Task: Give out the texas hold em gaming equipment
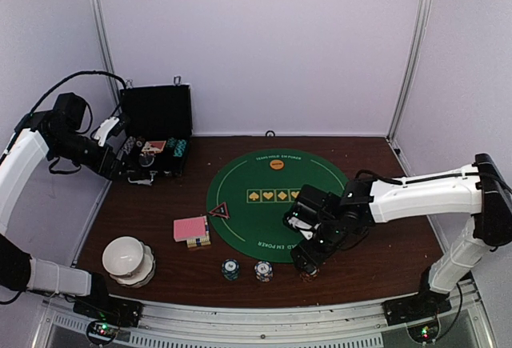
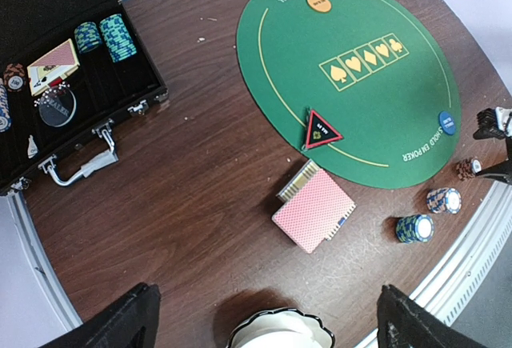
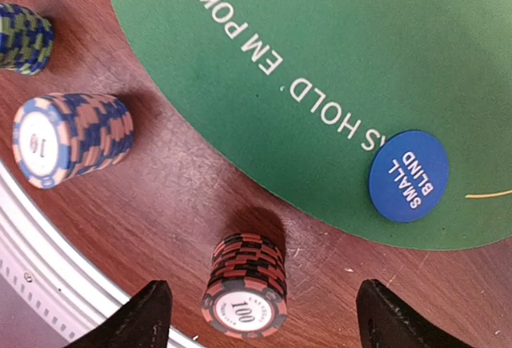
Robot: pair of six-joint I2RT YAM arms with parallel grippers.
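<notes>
**Desk:** What is happening at the near edge of the worktop?

**Robot:** My right end effector hangs low over a red-and-black stack of 100 chips. Its fingers are spread wide on either side and grip nothing. The stack stands on bare wood just off the green Texas Hold'em mat. The blue SMALL BLIND button lies nearby, at the mat's rim.

**Desk:** How far along is the share-out?

**Robot:** Partway, by my reading. Three chip stacks line the near edge: the red one, a blue-and-peach 10 stack beside it, and a teal stack farther left. An orange button lies at the mat's far side and a red-black triangle marker sits on its left rim. The pink-backed cards sit in one pile on the wood just beside the marker, undealt.

**Desk:** And your other arm?

**Robot:** My left end effector hovers wide and empty by the open black case. Teal chips and a loose card or two lie in its trays. I judge that those, and dealing the pile, are what is left. A white bowl stack stands at the near left corner.
</notes>
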